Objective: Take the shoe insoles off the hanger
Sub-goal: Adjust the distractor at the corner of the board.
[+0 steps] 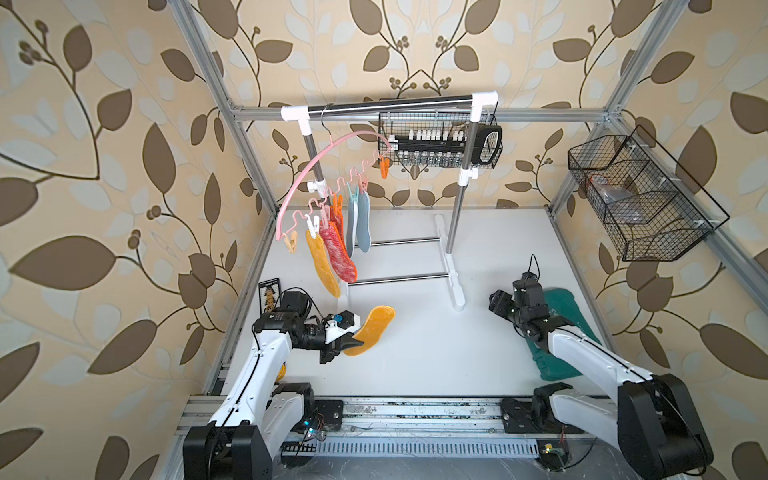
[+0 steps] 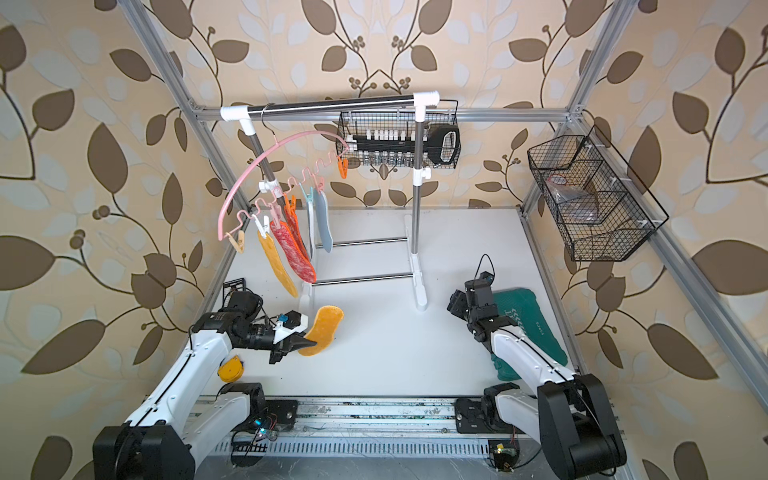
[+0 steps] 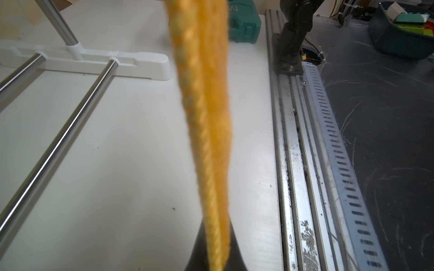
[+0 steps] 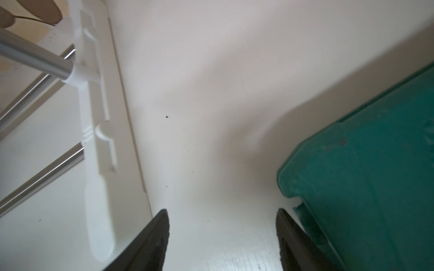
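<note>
With the left gripper (image 1: pixel 358 343) clamped on one fuzzy orange-yellow insole (image 1: pixel 372 331) above the worktop's (image 1: pixel 419 345) front-left part, bring it to the right gripper before letting go, while the right gripper (image 4: pixel 222 211) hangs wide and empty and the other insoles (image 1: pixel 341 249) hang clipped to the pink hanger (image 1: pixel 320 166).

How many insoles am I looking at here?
6. One yellow insole is in the left gripper; five hang on the pink hanger: one yellow, two red-mottled, two grey-blue. Overlap may hide more.

Both top views look down from high at the front; close wrist views share the table (image 3: pixel 131 140) and rack foot (image 3: pixel 150 63).
</note>
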{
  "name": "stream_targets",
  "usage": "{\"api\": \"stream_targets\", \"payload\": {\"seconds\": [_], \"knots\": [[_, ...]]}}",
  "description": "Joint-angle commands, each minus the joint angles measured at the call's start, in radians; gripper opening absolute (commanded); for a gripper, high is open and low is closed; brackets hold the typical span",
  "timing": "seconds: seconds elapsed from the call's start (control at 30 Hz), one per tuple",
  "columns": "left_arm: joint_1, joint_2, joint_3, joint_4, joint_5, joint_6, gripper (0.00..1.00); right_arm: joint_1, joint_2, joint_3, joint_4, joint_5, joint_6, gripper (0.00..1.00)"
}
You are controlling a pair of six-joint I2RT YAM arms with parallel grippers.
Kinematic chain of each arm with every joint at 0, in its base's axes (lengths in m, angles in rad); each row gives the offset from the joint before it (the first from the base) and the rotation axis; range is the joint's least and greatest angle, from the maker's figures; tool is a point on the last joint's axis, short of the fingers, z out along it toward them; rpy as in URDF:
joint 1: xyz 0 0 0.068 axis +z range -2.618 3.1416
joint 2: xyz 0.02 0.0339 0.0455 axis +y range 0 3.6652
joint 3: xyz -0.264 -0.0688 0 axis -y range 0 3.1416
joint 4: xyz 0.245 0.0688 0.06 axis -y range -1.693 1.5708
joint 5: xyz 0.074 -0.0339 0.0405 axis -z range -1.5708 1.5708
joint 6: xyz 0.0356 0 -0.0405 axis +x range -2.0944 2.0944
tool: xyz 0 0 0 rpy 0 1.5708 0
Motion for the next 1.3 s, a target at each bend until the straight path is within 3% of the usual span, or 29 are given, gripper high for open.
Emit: {"api": "stream_targets", "payload": {"seconds": [0.0, 0.13, 0.3, 0.4, 0.57, 0.77, 0.87, 1.1, 1.2, 1.27], "knots": [[-0.024, 0.024, 0.088, -0.06, 0.114, 0.016, 0.0, -0.002, -0.077, 0.008, -0.014, -0.182, -0.087, 0.69], [-0.04, 0.054, 0.16, -0.049, 0.181, -0.04, 0.0, 0.072, -0.177, 0.021, 0.037, -0.468, -0.241, 0.66], [-0.085, 0.082, 0.21, -0.034, 0.278, -0.101, 0.0, 0.287, -0.375, 0.004, 0.168, -0.616, -0.455, 0.67], [-0.096, 0.101, 0.247, -0.087, 0.302, -0.074, 0.0, 0.405, -0.409, 0.022, 0.239, -0.667, -0.55, 0.68], [-0.105, 0.117, 0.26, -0.141, 0.337, -0.015, 0.0, 0.589, -0.264, 0.098, 0.335, -0.639, -0.639, 0.71], [-0.105, 0.108, 0.251, -0.163, 0.333, 0.008, 0.0, 0.758, -0.028, 0.194, 0.588, -0.548, -0.596, 0.72], [-0.105, 0.102, 0.247, -0.163, 0.338, 0.008, 0.0, 0.791, 0.048, 0.231, 0.709, -0.524, -0.558, 0.72], [-0.105, 0.094, 0.253, -0.169, 0.35, 0.012, 0.0, 0.838, 0.165, 0.34, 0.778, -0.496, -0.536, 0.69], [-0.105, 0.1, 0.254, -0.198, 0.352, 0.049, 0.0, 0.846, 0.216, 0.361, 0.818, -0.478, -0.487, 0.56], [-0.105, 0.103, 0.253, -0.203, 0.348, 0.053, 0.0, 0.848, 0.241, 0.365, 0.834, -0.469, -0.464, 0.4]]}}
